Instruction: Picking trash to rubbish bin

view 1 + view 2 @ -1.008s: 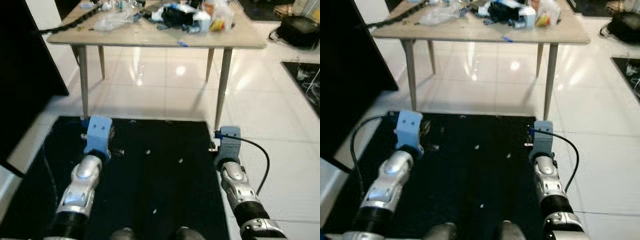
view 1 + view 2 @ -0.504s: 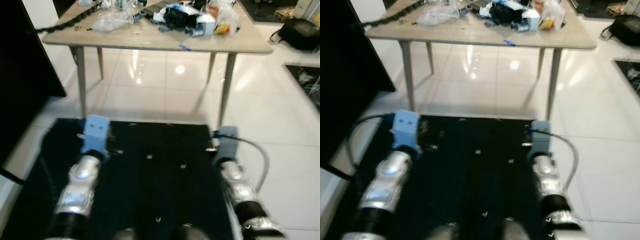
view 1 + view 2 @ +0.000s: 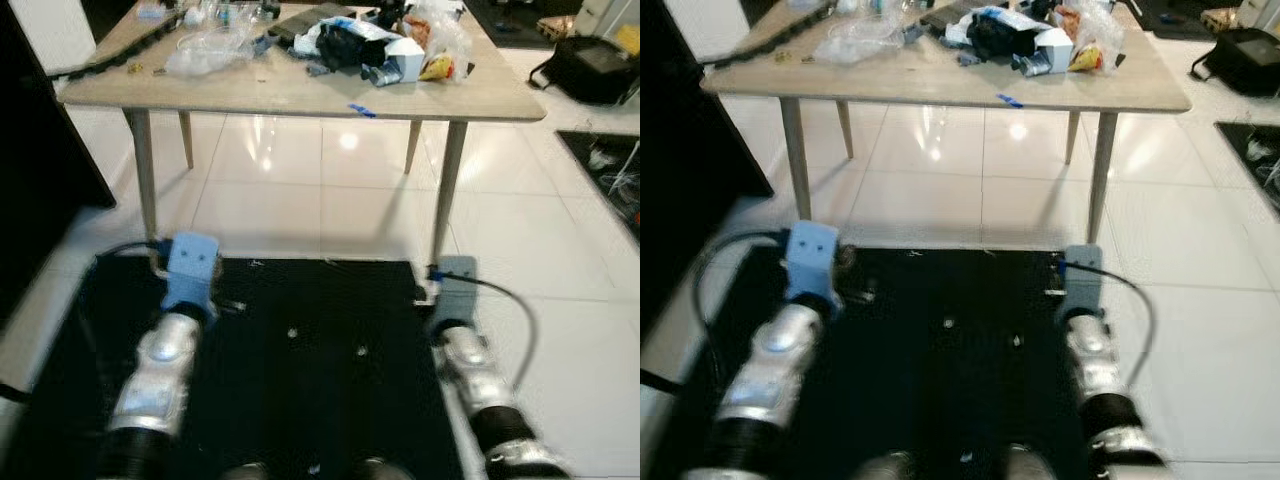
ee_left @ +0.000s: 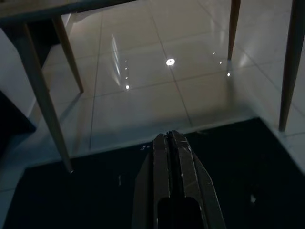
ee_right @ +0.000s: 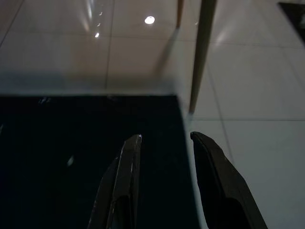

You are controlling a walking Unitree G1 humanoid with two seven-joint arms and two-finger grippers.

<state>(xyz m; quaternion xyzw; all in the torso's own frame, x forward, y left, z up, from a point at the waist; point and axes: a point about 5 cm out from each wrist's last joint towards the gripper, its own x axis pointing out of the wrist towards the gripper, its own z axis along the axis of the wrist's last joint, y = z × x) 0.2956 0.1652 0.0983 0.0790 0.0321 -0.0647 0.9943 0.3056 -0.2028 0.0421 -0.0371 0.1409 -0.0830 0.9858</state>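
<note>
ahead, cluttered table (image 3: 300,95), black mat (image 3: 300,340)

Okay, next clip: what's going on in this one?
Nothing is being handled yet. The robot stands on a black mat facing a wooden table piled with trash and clear plastic bags. Both arms are held forward and low over the mat: the left tool is shut and empty, the right tool open and empty. No rubbish bin can be made out.

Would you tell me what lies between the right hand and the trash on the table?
Black mat, then bare white tiles, seen in both eye views.
</note>
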